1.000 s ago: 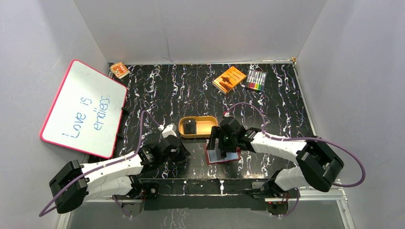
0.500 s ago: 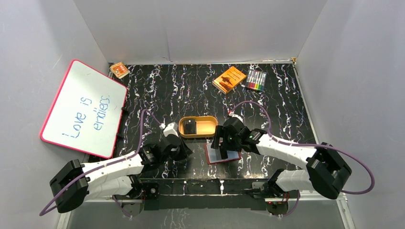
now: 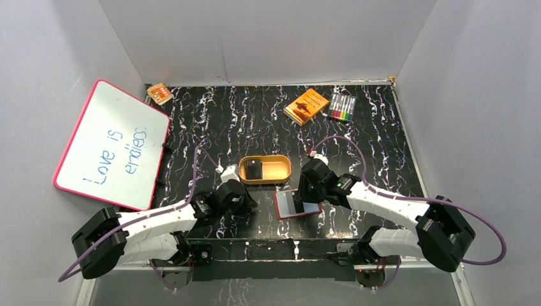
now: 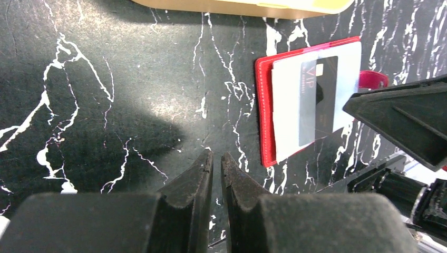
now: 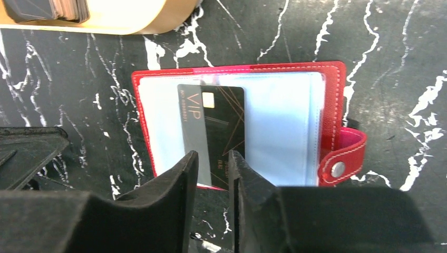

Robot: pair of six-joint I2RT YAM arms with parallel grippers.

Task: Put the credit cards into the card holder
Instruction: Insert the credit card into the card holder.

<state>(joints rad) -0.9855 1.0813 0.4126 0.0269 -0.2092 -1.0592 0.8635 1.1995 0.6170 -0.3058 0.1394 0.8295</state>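
My right jaws stand narrow and empty over the VIP card [image 5: 211, 126], seemingly part-seated in the card holder [image 5: 332, 95]; I should press it squarely deeper, with my left jaws shut and clear.

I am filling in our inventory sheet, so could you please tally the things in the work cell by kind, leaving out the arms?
Card holder: 1
Black card on its pockets: 1
Tan tray: 1, its dark cards too stacked to count
Orange box: 1
Marker pack: 1
Whiteboard: 1
Small orange packet: 1
Total: 7, plus the tray's cards
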